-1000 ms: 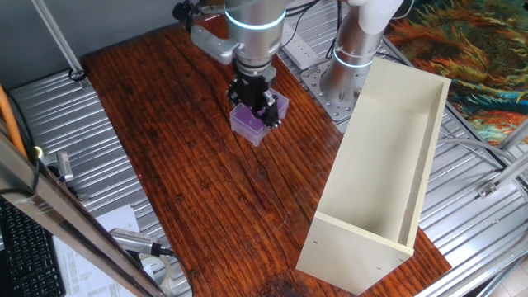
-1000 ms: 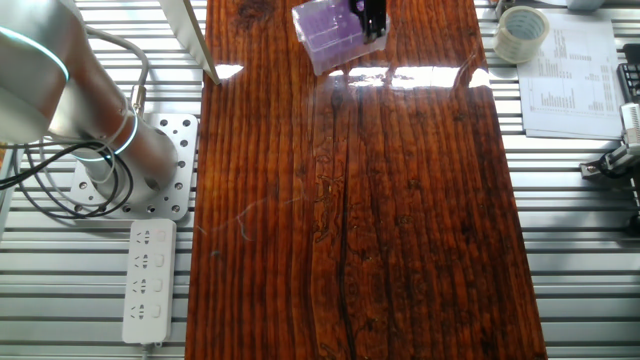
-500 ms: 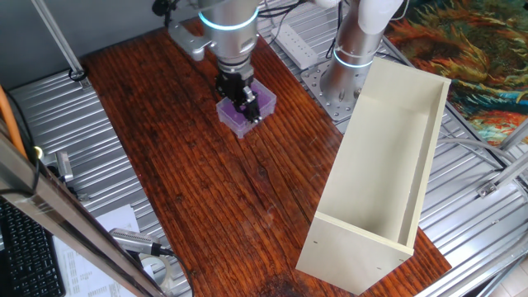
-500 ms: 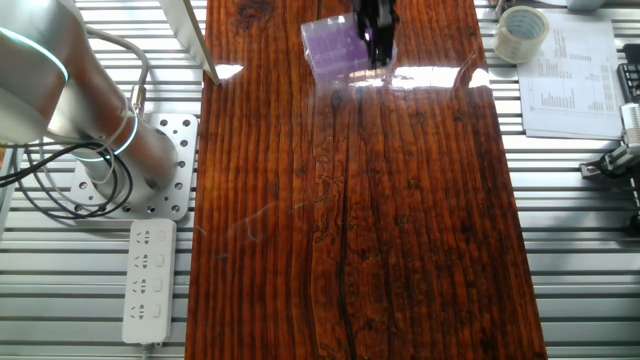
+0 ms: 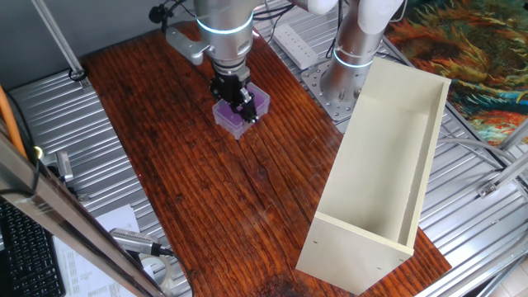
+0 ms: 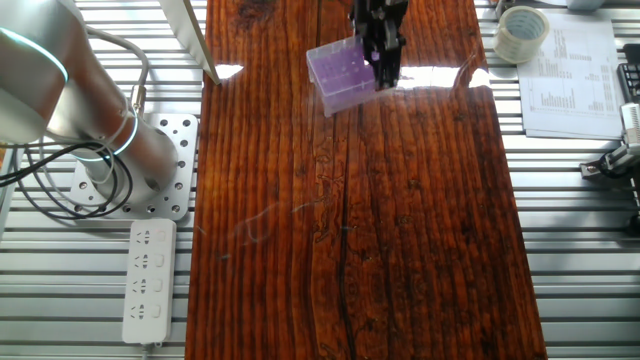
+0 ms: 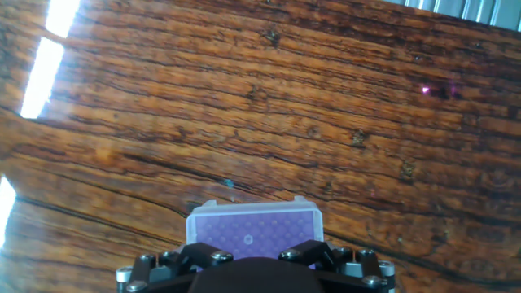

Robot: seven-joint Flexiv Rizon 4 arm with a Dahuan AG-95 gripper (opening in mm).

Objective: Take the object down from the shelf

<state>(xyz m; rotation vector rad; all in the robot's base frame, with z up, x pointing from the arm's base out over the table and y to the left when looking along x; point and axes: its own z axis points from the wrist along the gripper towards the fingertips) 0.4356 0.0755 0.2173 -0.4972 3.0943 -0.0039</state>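
Box: I have the purple box (image 5: 239, 114) pinched in my gripper (image 5: 234, 97), over the wooden table, well away from the shelf; whether it touches the wood I cannot tell.
Box, hand view: the box (image 7: 254, 230) sits right under my fingers (image 7: 312, 255), a flat translucent rectangle with rows of pale dots on top.
Gripper: the gripper (image 6: 380, 45) is clamped on one end of the box (image 6: 340, 78), the rest sticking out sideways from the fingers.
Shelf: the shelf (image 5: 384, 173) lies off to one side of my tool, a long cream box of flat panels, open face up, nothing inside it.
Table: the table (image 5: 181, 181) below the tool is dark reddish wood with strong grain and a glossy sheen.
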